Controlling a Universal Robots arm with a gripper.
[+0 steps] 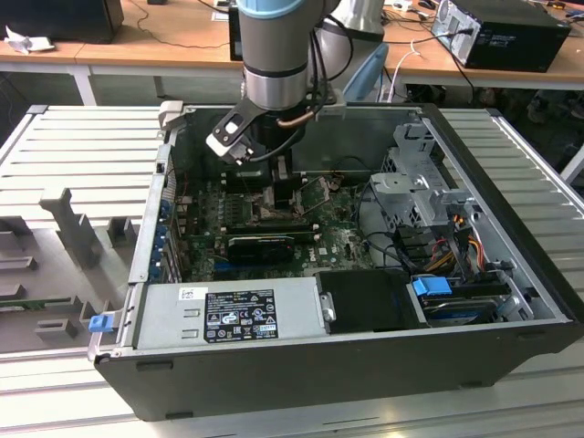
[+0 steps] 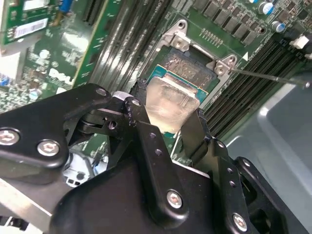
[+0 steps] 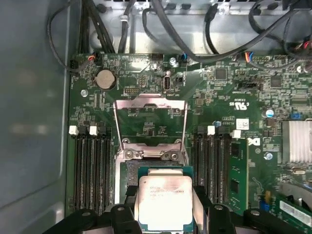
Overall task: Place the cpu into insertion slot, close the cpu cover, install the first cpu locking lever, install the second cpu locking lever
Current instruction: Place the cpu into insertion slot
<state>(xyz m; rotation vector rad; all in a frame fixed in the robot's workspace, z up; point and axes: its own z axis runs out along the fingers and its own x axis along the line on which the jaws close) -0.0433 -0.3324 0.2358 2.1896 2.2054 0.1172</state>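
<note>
The cpu (image 3: 163, 200) is a pale silvery square chip with a green edge. My gripper (image 3: 164, 210) is shut on it, one black finger (image 3: 124, 214) on each side. In the second wrist view the cpu (image 2: 171, 100) hangs just over the insertion slot (image 2: 187, 66); I cannot tell whether it touches. The cpu cover (image 3: 150, 104) stands open beyond the slot, with thin wire levers (image 3: 115, 122) swung up along its sides. In the exterior view my gripper (image 1: 276, 187) reaches down into the open computer case, over the motherboard.
Black memory slots (image 3: 90, 170) flank the socket on both sides. A long black card (image 1: 260, 245), a power supply (image 1: 233, 310) and a drive cage (image 1: 415, 196) with cables crowd the case. A grey fixture block (image 1: 78, 228) stands outside on the exterior view's left.
</note>
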